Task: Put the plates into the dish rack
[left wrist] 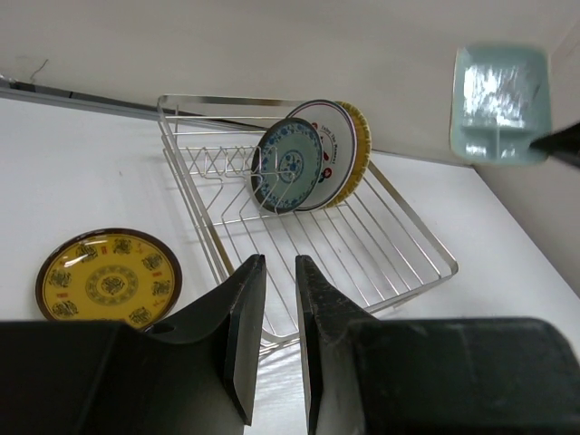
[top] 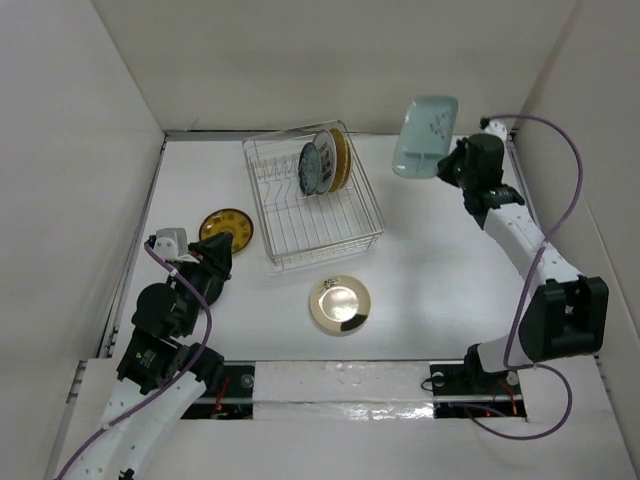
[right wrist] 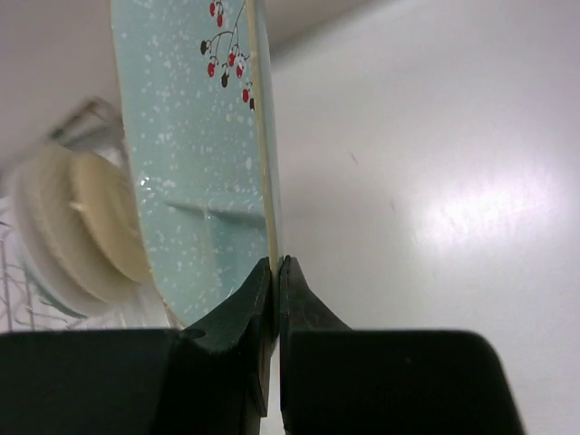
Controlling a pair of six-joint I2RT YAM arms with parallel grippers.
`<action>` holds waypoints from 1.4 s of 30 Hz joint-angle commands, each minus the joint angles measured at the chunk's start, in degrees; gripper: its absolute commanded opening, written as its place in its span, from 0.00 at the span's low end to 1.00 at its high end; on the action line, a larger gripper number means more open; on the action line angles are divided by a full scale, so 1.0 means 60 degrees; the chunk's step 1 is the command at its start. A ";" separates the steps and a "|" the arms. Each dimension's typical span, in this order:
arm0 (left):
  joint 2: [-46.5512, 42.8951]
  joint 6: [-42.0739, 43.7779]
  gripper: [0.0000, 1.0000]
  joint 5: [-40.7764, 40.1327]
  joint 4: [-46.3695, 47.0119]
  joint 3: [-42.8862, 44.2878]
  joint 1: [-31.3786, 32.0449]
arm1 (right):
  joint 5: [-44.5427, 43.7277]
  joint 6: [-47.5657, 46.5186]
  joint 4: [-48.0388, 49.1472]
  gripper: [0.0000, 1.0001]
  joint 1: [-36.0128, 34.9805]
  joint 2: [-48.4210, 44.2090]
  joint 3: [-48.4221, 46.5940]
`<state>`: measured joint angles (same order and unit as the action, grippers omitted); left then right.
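The dish rack [top: 300, 225] [left wrist: 390, 245] stands at the back middle of the table. In its far end three plates stand on edge: a teal-patterned one [top: 313, 168] [left wrist: 288, 168], a white one with red marks [left wrist: 331, 136] and a tan one [top: 342, 158] behind. My right gripper [top: 447, 165] [right wrist: 275, 265] is shut on the rim of the pale green squarish dish [top: 425, 135] [right wrist: 195, 163] and holds it upright in the air, right of the rack. A yellow-and-dark-brown plate [top: 228, 225] [left wrist: 109, 281] lies flat left of the rack. My left gripper [top: 222, 243] [left wrist: 279, 261] hovers by it, narrowly open and empty. A glossy cream plate [top: 340, 304] lies in front of the rack.
White walls [top: 100, 150] close in the table on the left, back and right. The right arm's purple cable [top: 570, 150] loops near the right wall. The cream backs of the racked plates [right wrist: 82, 227] show past the held dish in the right wrist view.
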<state>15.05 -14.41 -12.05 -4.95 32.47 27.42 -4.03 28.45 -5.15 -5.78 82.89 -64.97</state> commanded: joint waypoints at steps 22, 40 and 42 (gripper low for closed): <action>-0.0179 -0.0029 0.17 0.0588 0.0576 0.0111 0.0059 | -0.6432 -0.3028 -0.5119 0.00 -0.6405 0.7555 -1.3840; -0.0179 -0.0058 0.18 0.0749 0.0605 0.0111 0.0059 | -0.7970 -0.3144 -0.5998 0.00 -0.6756 0.8860 -1.3649; -0.0193 -0.0058 0.18 0.0749 0.0591 0.0096 0.0059 | -0.8058 -0.3392 -0.6012 0.00 -0.6873 0.9021 -1.3693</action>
<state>14.44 -14.46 -8.34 -4.93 32.47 27.42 -46.68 9.67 -45.41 -45.89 137.12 -143.13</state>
